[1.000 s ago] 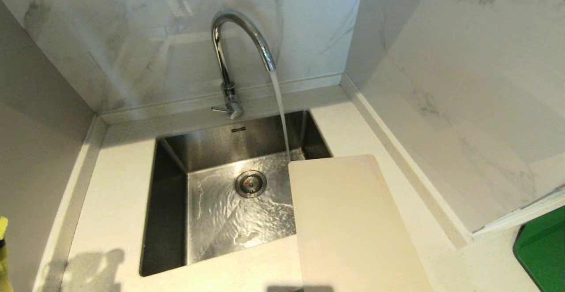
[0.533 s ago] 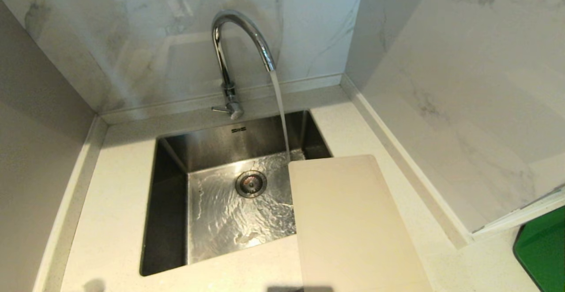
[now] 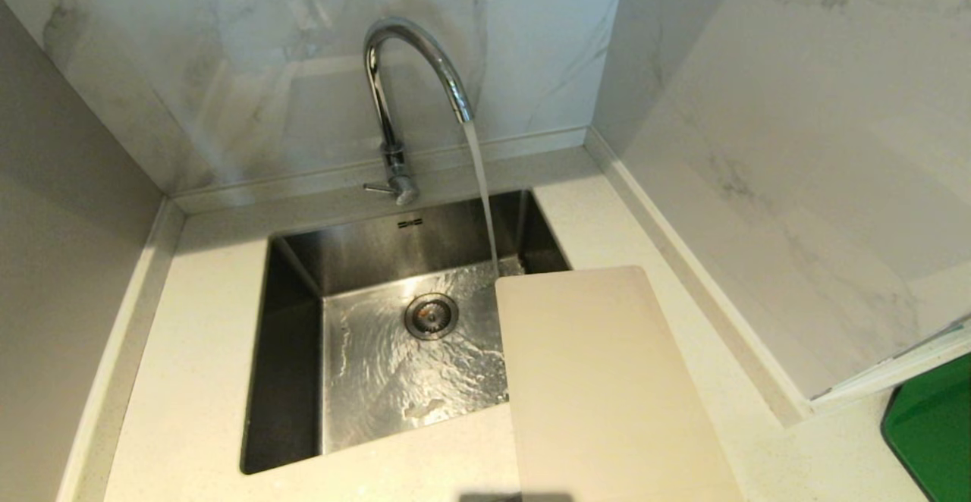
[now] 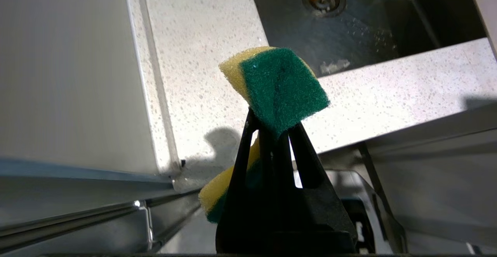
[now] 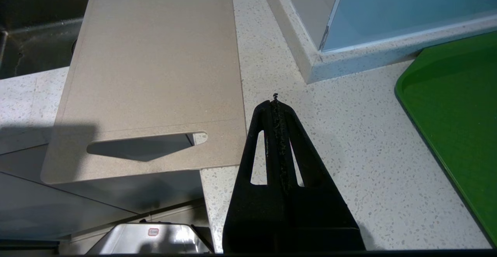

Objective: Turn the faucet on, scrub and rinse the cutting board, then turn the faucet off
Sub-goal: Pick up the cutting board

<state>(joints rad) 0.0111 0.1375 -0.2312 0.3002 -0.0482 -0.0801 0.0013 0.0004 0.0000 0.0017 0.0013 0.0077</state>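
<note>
Sponge [image 4: 277, 88] first: my left gripper [image 4: 273, 131] is clamped on a yellow-and-green one, scouring side toward the camera in the middle of the left wrist view, which I judge is so the rough face can meet the board when scrubbing starts. Neither arm shows in the head view. My right gripper [image 5: 276, 103] hangs with its fingers pressed together on nothing, low centre in its own wrist view, just beside the cutting board [image 3: 607, 388] and above the speckled counter [image 5: 349, 140]. That board lies flat in the lower right of the head view, handle slot [image 5: 145, 146] at the near end overhanging the counter's front edge, far end reaching over the sink [image 3: 292, 381]; probably laid so that rinse water can drain into the basin. It looks dry, so scrubbing is not yet done. A green tray [image 3: 933, 434] sits at the lower right edge. Beyond, the faucet [image 3: 413, 77] stands upper centre, running, its stream landing in the steel basin just past the board's far corner, water rippling round the drain [image 3: 431, 315]. Marble-look walls close the corner behind.
</note>
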